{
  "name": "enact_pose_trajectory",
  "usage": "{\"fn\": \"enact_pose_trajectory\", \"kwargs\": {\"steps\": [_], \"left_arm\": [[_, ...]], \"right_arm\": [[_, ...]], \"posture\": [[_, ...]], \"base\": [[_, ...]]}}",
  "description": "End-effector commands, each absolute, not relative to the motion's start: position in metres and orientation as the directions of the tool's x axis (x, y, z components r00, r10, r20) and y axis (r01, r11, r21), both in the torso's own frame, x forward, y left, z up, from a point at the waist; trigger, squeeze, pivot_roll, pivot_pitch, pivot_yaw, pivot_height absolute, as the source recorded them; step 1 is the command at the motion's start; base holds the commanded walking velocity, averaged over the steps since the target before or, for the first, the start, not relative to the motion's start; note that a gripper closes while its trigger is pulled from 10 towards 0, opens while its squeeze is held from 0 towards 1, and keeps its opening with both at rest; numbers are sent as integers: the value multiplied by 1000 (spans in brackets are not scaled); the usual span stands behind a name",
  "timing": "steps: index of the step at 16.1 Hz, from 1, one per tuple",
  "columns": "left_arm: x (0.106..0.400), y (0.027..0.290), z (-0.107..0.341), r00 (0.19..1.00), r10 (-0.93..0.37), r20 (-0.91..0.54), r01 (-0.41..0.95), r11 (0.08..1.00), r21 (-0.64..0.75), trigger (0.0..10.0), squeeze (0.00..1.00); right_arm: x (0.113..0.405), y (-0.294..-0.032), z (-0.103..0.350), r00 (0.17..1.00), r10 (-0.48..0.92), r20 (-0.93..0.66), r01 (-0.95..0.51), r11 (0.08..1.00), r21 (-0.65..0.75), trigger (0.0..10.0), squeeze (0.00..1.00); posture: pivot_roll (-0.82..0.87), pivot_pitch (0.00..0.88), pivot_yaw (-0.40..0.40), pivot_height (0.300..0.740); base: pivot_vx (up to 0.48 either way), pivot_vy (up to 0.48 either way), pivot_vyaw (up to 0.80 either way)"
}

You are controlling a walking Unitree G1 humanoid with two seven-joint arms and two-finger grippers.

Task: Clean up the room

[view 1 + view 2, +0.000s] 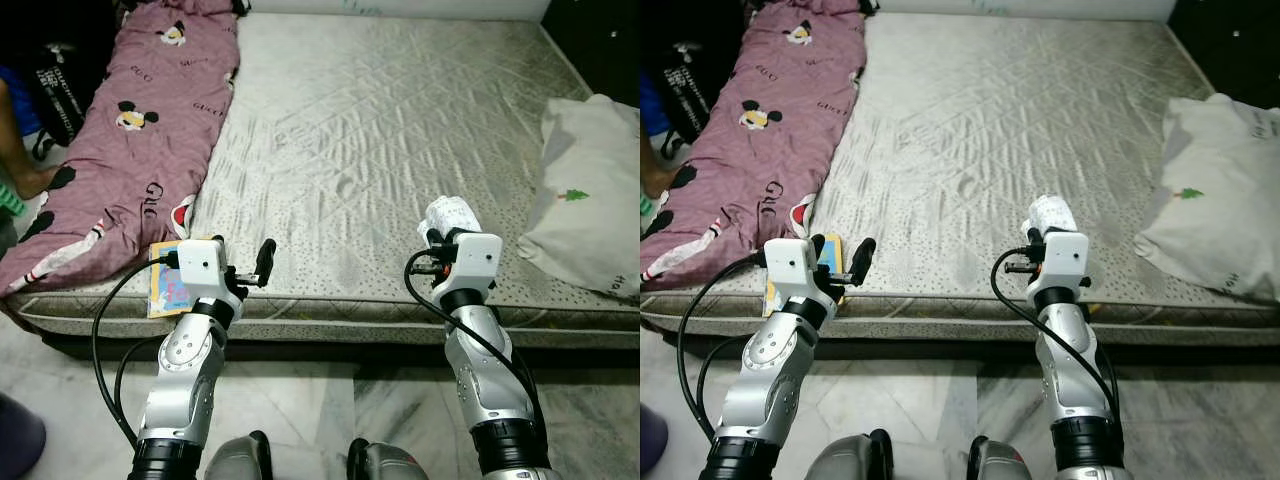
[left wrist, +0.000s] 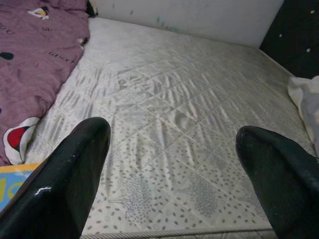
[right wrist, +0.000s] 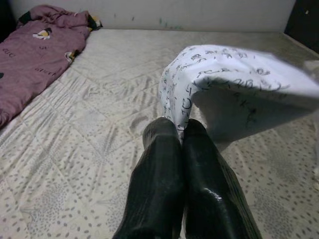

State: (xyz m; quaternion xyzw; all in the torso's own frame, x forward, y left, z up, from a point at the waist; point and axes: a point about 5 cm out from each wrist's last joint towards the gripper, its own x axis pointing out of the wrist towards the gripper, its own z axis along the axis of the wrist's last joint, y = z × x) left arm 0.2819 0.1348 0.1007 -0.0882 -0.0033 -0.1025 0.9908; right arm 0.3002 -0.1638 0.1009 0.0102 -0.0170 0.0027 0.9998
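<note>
1. Bed: bare quilted mattress (image 1: 380,130) w/ grey speckle print fills most of the scene; robot stands at its near edge, tiled floor (image 1: 330,410) below.
2. Purple cartoon-print blanket (image 1: 140,130) bunched along the left side of the mattress; white pillow (image 1: 590,190) w/ small tree print at the right edge.
3. Left gripper (image 1: 240,272) over the near-left mattress edge, fingers spread wide, holding nothing. Just beside it a yellow-blue picture book (image 1: 165,290) lies at the mattress edge, next to the blanket.
4. Right gripper (image 3: 180,134): fingers clenched on a white printed paper (image 3: 234,79), pinching one edge; held well above the near mattress, rest of it arching off the fingers.
5. Handling, my read: paper is light, fairly stiff, so it'll hold its bent shape; edge pinch looks enough, but a deeper bite into a bunched fold would be safer vs slipping. Book likely stiff & flat; best taken by the edge overhanging the mattress.
</note>
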Motion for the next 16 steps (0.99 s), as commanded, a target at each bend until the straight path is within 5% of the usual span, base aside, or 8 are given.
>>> {"fn": "enact_pose_trajectory", "kwargs": {"steps": [1, 8, 16], "left_arm": [[280, 137, 102, 979, -200, 31, 203, 963, -177, 10000, 0], [281, 137, 101, 978, -206, 29, 207, 963, -173, 10000, 0], [282, 139, 99, 987, -162, 4, 160, 971, -175, 10000, 0]], "right_arm": [[300, -164, 99, 1000, 6, 23, -6, 1000, 20, 10000, 0], [300, -162, 99, 1000, 7, 26, -8, 1000, 16, 10000, 0], [302, -162, 98, 1000, 8, 20, -8, 1000, 25, 10000, 0]], "posture": [[-3, 163, -8, 740], [-2, 154, -6, 740], [2, 157, -6, 740]], "base": [[341, 0, 0], [336, 0, 0], [0, 31, -71]]}}
